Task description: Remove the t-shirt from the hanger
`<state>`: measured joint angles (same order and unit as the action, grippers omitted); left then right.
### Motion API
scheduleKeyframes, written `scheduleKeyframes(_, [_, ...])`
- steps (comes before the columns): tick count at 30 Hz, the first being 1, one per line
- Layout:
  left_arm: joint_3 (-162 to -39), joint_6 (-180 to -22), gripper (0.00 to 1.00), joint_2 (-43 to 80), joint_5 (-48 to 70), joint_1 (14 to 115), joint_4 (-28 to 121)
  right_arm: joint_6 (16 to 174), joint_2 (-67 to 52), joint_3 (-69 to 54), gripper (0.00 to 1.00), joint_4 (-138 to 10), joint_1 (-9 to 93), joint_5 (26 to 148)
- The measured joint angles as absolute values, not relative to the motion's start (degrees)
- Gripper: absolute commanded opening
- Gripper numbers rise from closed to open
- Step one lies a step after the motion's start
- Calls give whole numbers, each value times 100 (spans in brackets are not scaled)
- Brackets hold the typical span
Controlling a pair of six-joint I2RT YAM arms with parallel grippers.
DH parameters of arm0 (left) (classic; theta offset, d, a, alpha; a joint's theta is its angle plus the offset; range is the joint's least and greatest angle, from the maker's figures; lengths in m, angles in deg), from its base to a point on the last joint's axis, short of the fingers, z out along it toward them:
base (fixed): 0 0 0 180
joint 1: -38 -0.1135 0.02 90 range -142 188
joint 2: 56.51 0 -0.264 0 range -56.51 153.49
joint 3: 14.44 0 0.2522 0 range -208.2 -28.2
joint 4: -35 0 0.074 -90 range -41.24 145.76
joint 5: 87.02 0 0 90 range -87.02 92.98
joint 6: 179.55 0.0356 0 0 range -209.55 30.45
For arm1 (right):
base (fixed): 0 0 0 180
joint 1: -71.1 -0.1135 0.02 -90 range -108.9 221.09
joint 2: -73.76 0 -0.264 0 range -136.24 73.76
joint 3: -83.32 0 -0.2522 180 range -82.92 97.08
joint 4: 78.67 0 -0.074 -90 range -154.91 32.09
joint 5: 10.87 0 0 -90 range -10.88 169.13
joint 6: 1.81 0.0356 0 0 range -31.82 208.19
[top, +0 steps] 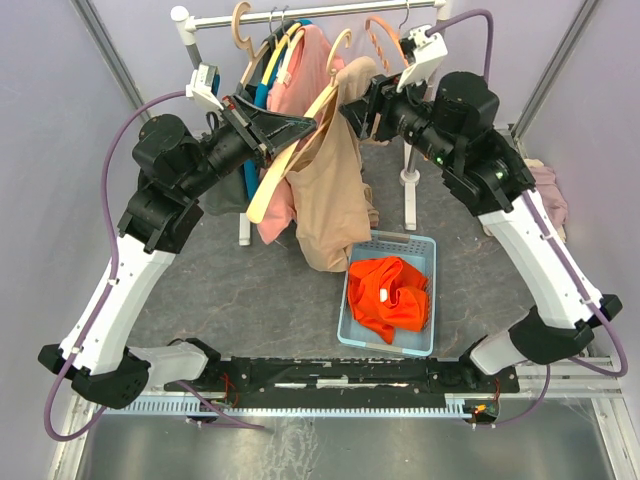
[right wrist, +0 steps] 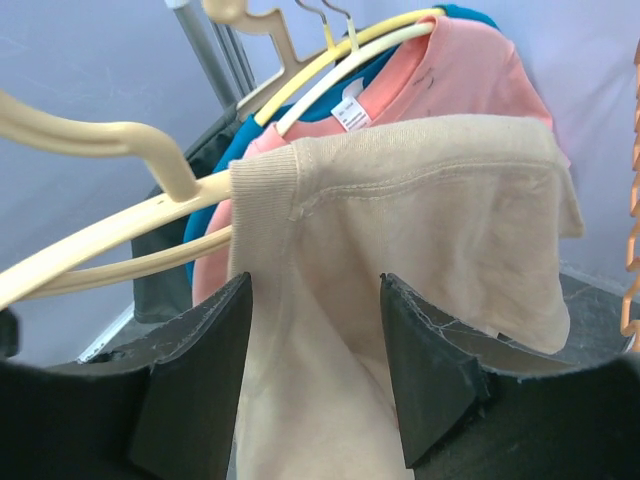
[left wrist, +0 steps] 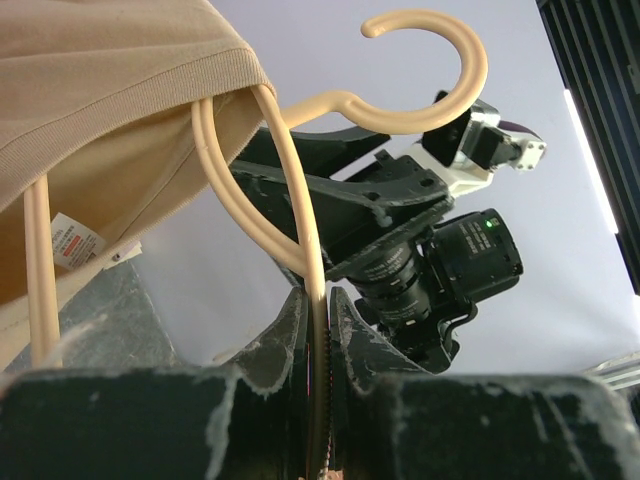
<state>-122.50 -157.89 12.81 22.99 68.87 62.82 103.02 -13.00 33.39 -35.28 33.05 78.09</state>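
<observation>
From above, the left gripper (top: 298,126) reached in from the left and the right gripper (top: 352,104) from the right, meeting at the beige t-shirt (top: 330,200); the shirt hung on a cream hanger (top: 266,182) just near of the rail (top: 300,12), its hook clear of the rail and its low end tilted toward the near left. Only this view showed the blue basket (top: 392,240) standing near and right of the shirt, with an orange garment (top: 388,295) in it.

The left wrist view alone showed the grip: the left jaws were clamped on a thin cream bar of the hanger; the hook curled up to the right; the shirt's ribbed edge draped over the hanger at upper left, with a white label (left wrist: 75,240) beneath it.

The right wrist view alone showed the right jaws standing apart, one finger on either side of the shirt's body below the collar; whether they touched the cloth could not be told. Behind the shirt hung a pink shirt (right wrist: 450,80) and a blue shirt (right wrist: 207,215).

Counted: two grippers; one beige t-shirt; one held hanger; one basket; one orange garment.
</observation>
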Motion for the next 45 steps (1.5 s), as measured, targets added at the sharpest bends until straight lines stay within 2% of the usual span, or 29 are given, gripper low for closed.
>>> scheduleKeyframes(8, [-12250, -15791, 3, 1281, 2302, 6887, 6280, 10367, -1038, 3320, 62, -3557, 3305, 7831])
scheduleKeyframes(20, [-12237, -15797, 3, 1281, 2306, 6887, 6271, 10562, -1418, 3322, 59, -3587, 3305, 8075])
scheduleKeyframes(26, [-12193, -15813, 3, 1281, 2308, 6887, 6206, 10645, -1567, 3339, 45, -3642, 3305, 8110])
scheduleKeyframes(27, [-12191, -15815, 3, 1281, 2308, 6887, 6202, 10653, -1586, 3348, 41, -3659, 3305, 8108])
scheduleKeyframes(31, [-12191, -15883, 3, 1288, 2315, 6887, 6188, 10699, -1619, 3353, 11, -3727, 3305, 8056])
scheduleKeyframes(32, [-12191, -15904, 3, 1290, 2317, 6887, 6188, 10701, -1619, 3353, 8, -3734, 3305, 8040])
scheduleKeyframes(35, [-12191, -15974, 3, 1307, 2352, 6887, 6173, 10686, -1619, 3353, 1, -3745, 3297, 7903])
scheduleKeyframes(45, [-12191, -16066, 3, 1327, 2833, 6870, 6066, 10326, -1501, 3396, 1, -3701, 3297, 6969])
